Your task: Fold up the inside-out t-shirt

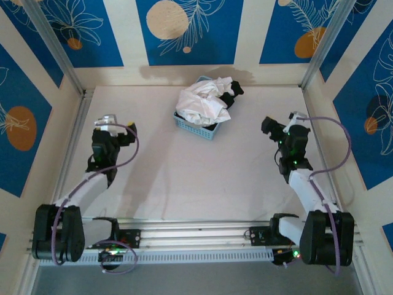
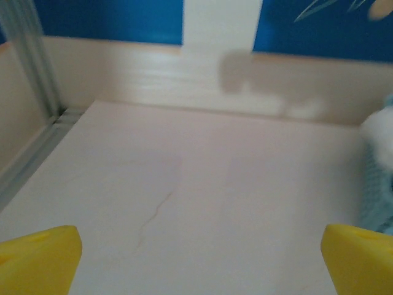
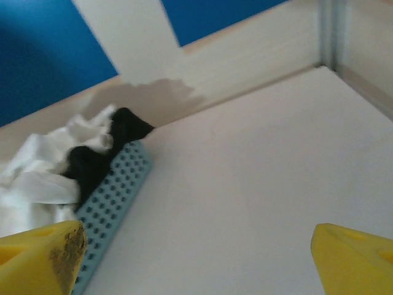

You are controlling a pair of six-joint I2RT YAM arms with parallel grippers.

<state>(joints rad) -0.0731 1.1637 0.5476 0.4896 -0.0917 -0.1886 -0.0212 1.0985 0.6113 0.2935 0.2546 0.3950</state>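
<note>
Yellow fingertips [image 2: 40, 258] of the left gripper [image 2: 199, 261] are standing wide apart at the bottom corners of the left wrist frame, released, with only the pale, matte table [image 2: 245, 203] between them. We are seeing the same on the right gripper [image 3: 196, 258]. Its wedge-shaped yellow pads [image 3: 356, 258] are spread and gripping nothing, and the pad at lower left is showing a brownish scuff.

We are finding the white t-shirt [image 1: 199, 101] in the upper middle of the top frame. It is lying crumpled in a soft, wrinkled heap that is spilling over a small light-blue plastic basket [image 1: 196, 127] near the back wall. A black garment [image 1: 230, 98] is bunching against it on the right side of the basket. At the left of the right wrist frame, the basket wall is showing rows of round holes. Both grippers are sitting well apart from the basket, one toward each side of the table.

Blue wall panels [image 1: 184, 24] with white leaf outlines and orange and cream discs are surrounding the table.
</note>
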